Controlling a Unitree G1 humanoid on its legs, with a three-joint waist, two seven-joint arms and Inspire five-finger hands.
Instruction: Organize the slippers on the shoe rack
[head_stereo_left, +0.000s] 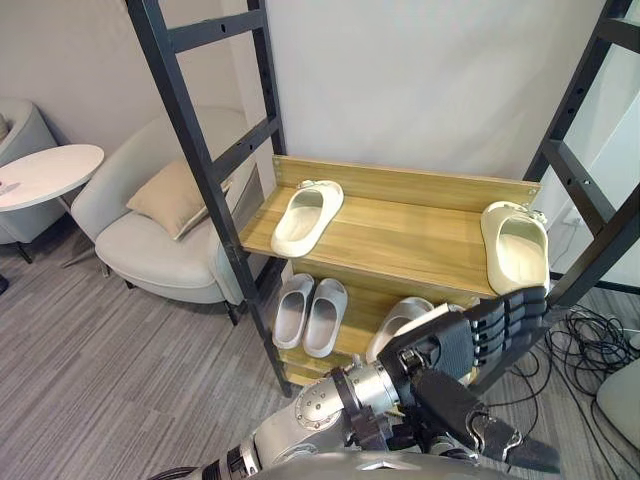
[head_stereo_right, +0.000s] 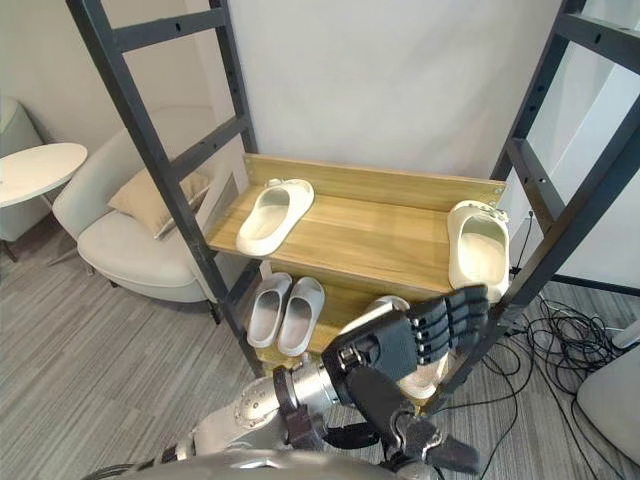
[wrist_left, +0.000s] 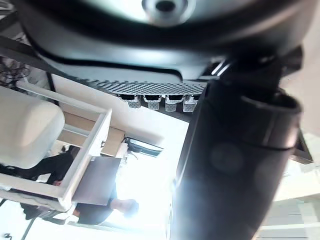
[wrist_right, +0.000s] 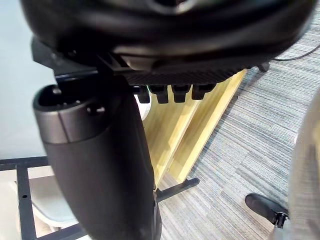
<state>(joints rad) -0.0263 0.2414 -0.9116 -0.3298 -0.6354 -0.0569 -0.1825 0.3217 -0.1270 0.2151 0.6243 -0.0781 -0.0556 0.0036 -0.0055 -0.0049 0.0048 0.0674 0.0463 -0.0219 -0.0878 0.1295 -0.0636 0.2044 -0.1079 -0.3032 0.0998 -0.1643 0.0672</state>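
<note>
two slippers (head_stereo_left: 306, 215) lie apart on the shelf (head_stereo_left: 400, 238), beyond straight fingers (head_stereo_left: 512, 314) (left hand (head_stereo_left: 452, 350)).

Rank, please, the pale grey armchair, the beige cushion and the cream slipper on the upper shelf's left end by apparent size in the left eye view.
Largest: pale grey armchair.
Then beige cushion and cream slipper, nearly alike; too close to rank.

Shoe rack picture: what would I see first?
The robot's dark left hand is raised right in front, open and holding nothing. Behind it, the wooden shoe rack has one cream slipper at the left of its top shelf and a second slipper at the right, with a pair below.
</note>
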